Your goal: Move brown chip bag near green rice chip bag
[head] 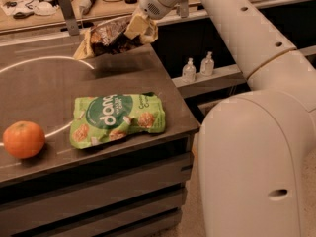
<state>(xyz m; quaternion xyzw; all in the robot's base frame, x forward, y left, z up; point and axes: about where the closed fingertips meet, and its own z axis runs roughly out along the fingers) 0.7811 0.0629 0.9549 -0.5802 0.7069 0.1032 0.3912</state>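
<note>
Jaws prob. clamp rt end of brown chip bag [105, 36], airborne.

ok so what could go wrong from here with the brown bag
The gripper holds the brown chip bag by one end, lifted off the table, so the hanging bag could slip out. The green rice chip bag lies close to the table's right edge; a careless set-down might push it off or overshoot the edge.
</note>
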